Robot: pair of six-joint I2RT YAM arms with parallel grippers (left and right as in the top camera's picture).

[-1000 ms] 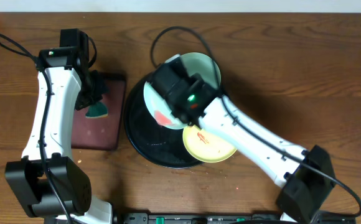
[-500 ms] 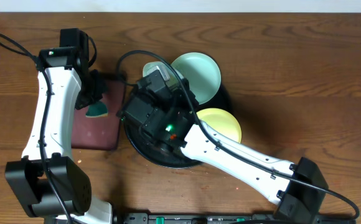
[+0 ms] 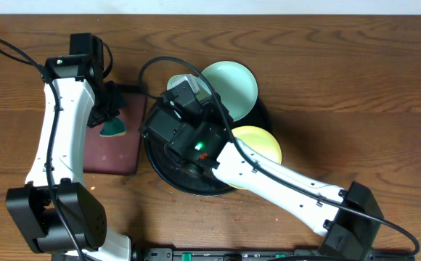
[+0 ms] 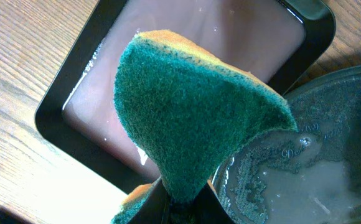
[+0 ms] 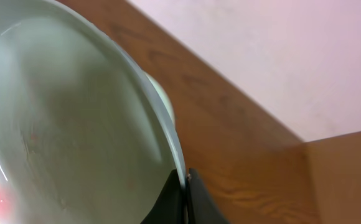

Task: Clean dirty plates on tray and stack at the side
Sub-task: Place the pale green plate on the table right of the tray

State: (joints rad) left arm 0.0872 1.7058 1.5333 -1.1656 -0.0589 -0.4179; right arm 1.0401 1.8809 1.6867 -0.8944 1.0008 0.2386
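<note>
Plate (image 5: 68,118) rim pinched between right fingers (image 5: 198,208).

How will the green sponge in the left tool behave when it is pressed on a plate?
Probably soft and floppy: the sponge bends into a curve where the left tool pinches it. Likely light, since that narrow pinch alone holds it up. Its green scouring face looks rough, so it should drag rather than slip.
</note>
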